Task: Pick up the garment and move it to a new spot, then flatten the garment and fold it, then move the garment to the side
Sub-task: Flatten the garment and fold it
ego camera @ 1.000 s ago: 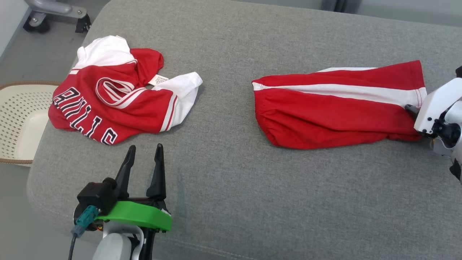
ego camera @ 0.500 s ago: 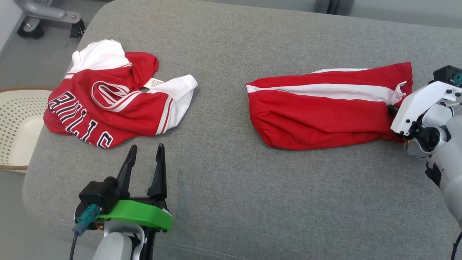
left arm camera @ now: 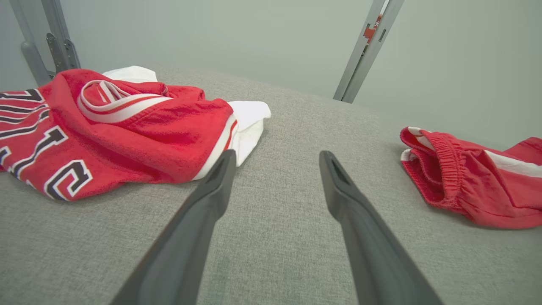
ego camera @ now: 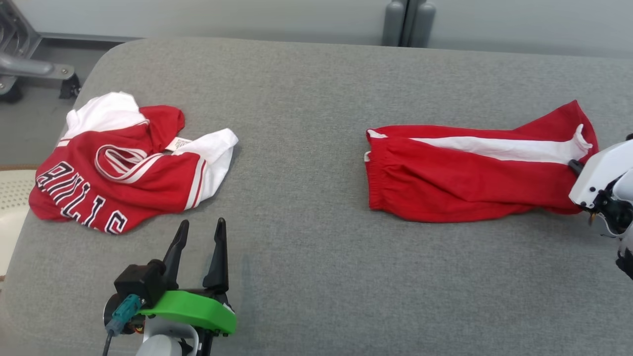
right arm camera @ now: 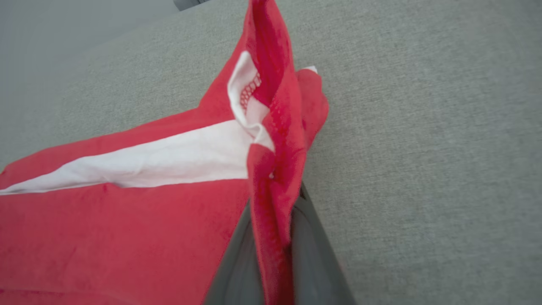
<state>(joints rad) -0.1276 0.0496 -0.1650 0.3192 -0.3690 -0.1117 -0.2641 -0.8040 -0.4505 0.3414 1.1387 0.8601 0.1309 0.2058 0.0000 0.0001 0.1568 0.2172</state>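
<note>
The right gripper (ego camera: 576,165) stays pinched on the hem of the red shorts (ego camera: 460,183), trailing beyond its fingertips; they have slid further from the jersey (ego camera: 123,173), so relocation seems underway; left gripper (ego camera: 202,222) idles, fully spread.

crumpled red jersey (ego camera: 118,173) on grey cushion (ego camera: 306,148) — cream basket (ego camera: 7,212) beside
</note>
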